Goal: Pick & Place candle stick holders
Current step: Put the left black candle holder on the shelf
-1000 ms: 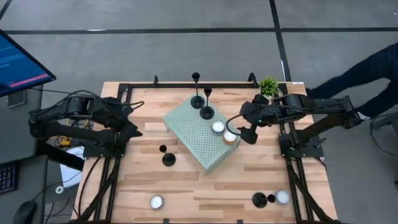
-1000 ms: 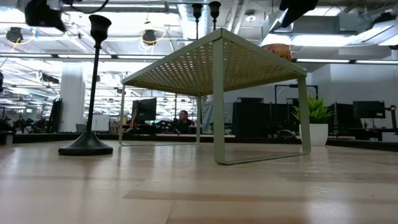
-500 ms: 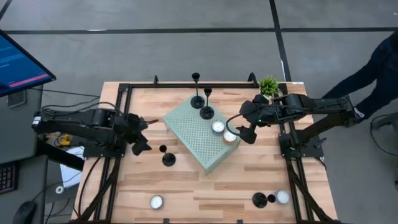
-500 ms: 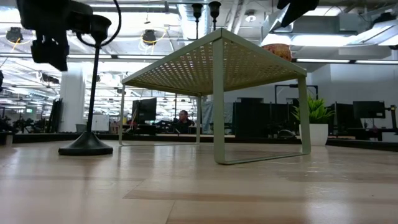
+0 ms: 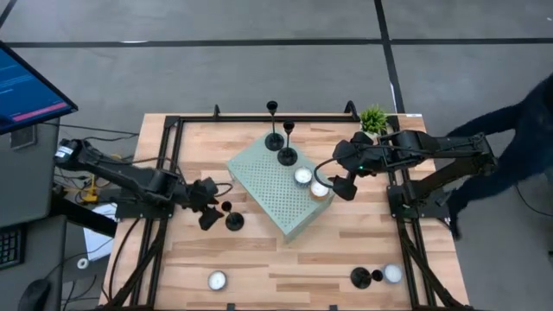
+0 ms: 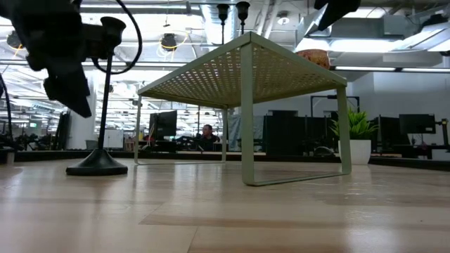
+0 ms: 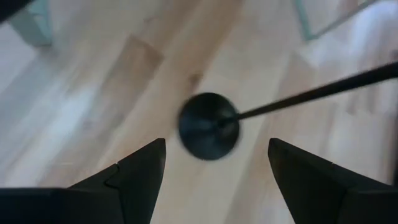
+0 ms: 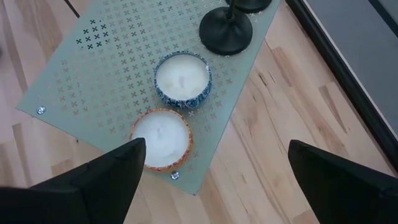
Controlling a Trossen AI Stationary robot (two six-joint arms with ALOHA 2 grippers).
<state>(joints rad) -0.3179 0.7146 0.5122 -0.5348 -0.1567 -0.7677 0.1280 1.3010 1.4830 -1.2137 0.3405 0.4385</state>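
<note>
Two grippers stand open and hold nothing. The left gripper (image 5: pixel 210 216) hangs low just left of a candle stick holder (image 5: pixel 233 219) standing on the table (image 5: pixel 259 259), its fingers (image 7: pixel 140 171) apart and clear of the disc base. The right gripper (image 5: pixel 339 186) hovers beside the green perforated stand (image 5: pixel 272 186), which carries two more holders (image 5: pixel 286 154) at its far end and two candles (image 8: pixel 181 78) near its right edge. A fourth holder (image 5: pixel 360 277) stands at the near right.
</note>
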